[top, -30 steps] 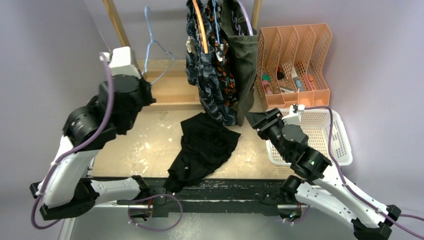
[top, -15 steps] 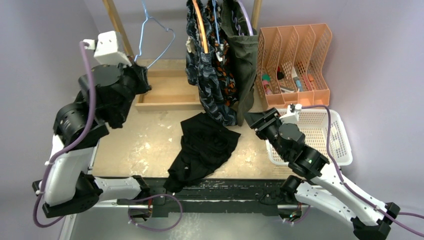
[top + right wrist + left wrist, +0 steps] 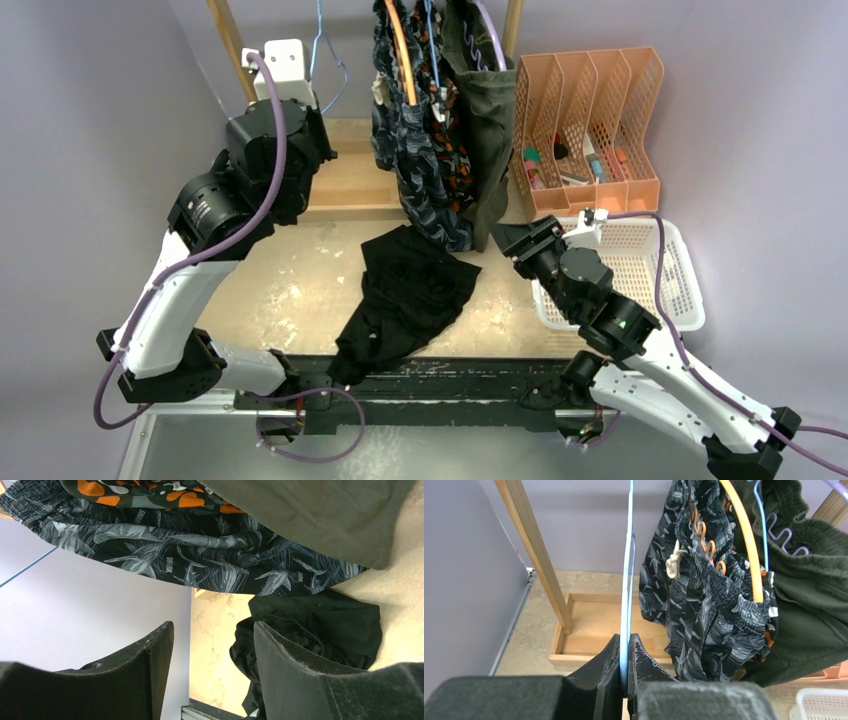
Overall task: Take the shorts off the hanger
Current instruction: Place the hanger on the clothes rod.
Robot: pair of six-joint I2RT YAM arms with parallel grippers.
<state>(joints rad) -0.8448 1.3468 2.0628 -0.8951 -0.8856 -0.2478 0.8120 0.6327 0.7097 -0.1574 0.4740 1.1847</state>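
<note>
My left gripper [image 3: 625, 647] is clamped shut on a bare blue wire hanger [image 3: 628, 570] at 11 o'clock. My right gripper [image 3: 212, 640] is partly open and holds nothing, near 3 o'clock. The black shorts [image 3: 410, 290] lie on the table [image 3: 280, 290], centre. The wavy-patterned shorts [image 3: 696, 615], orange-blotch shorts [image 3: 150, 489] and olive shorts [image 3: 490, 110] hang at 12 o'clock.

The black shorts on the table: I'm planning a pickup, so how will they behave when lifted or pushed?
The black shorts lie crumpled in folds, so they will probably sag and drape from any pinch. One end reaches the near edge of the table, so a push might bunch them or slide them off. They look thin, likely light.
</note>
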